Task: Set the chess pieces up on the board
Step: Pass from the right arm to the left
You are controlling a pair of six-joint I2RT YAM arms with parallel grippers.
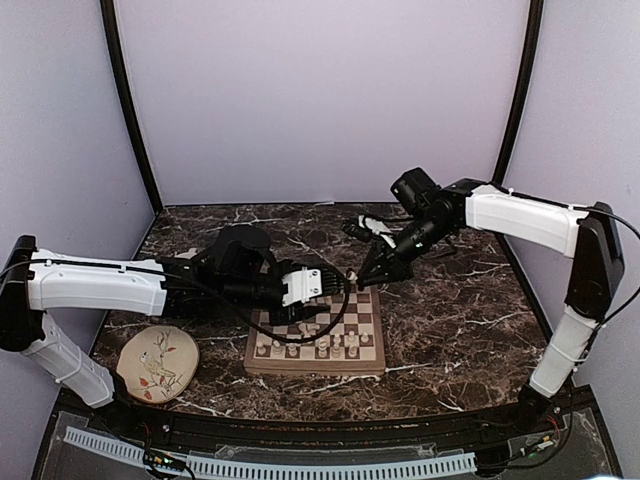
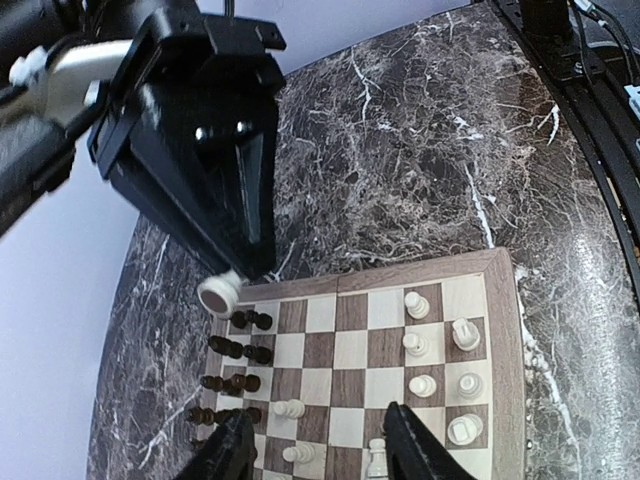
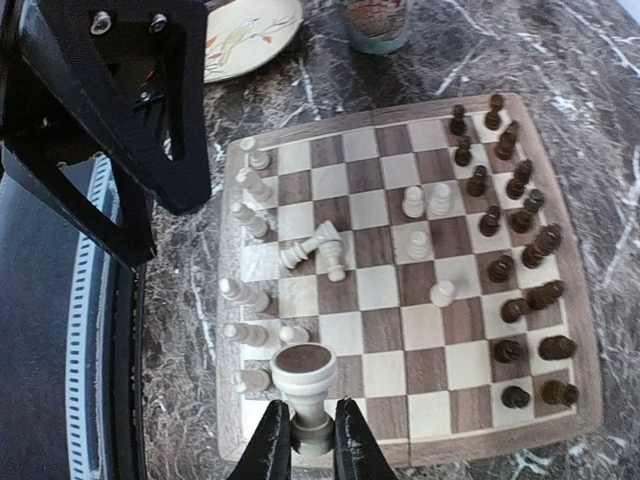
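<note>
The board (image 1: 366,322) lies mid-table. Cream-white pieces (image 1: 322,346) stand along its near rows. Dark pieces (image 3: 520,250) fill the opposite side, and two white ones (image 3: 325,245) lie toppled mid-board. My right gripper (image 3: 310,432) is shut on the narrow part of a white piece (image 3: 305,385), base toward the camera, above the board's right side. The left wrist view shows it (image 2: 218,295) over the board's corner by the dark pieces (image 2: 238,350). My left gripper (image 2: 325,452) is open above the board, and a standing white piece (image 2: 377,462) is beside its right finger.
A round bird-patterned plate (image 1: 157,362) lies left of the board, also in the right wrist view (image 3: 250,30). A mug (image 3: 375,20) stands beyond the board. The left arm's black body (image 3: 110,120) hangs close over the white side. The marble table (image 1: 450,330) extends right of the board.
</note>
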